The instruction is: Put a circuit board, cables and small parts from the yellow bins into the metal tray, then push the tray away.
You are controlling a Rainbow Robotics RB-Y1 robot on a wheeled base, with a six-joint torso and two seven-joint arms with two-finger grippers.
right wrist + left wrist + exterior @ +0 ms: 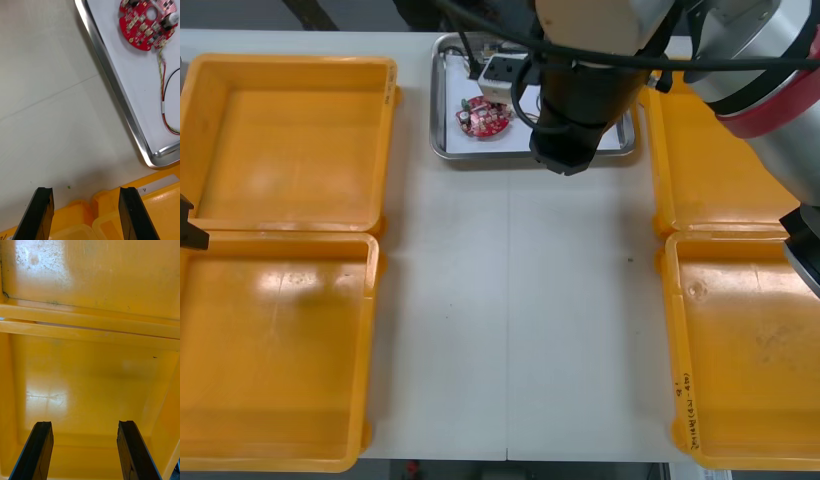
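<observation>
The metal tray (440, 120), white inside, stands at the table's far middle. In it lies a round red circuit board (484, 117) (148, 22), with a red and yellow cable (163, 86) and a thin black cable (171, 75) trailing from it. My right arm (575, 110) reaches over the tray's right part. My right gripper (85, 210) is open with nothing between its fingers, above the bare table beside the tray's rim (116, 90) and near the right bins' rims (112, 217). Over the left bins my left gripper (84, 450) is open too, holding nothing.
Two yellow bins (290, 140) (275, 350) on the left look bare inside, as do the two on the right (720, 170) (750, 350). The rims between the left bins (90, 328) run across beyond the left fingers. The light table (510, 320) lies between the bin pairs.
</observation>
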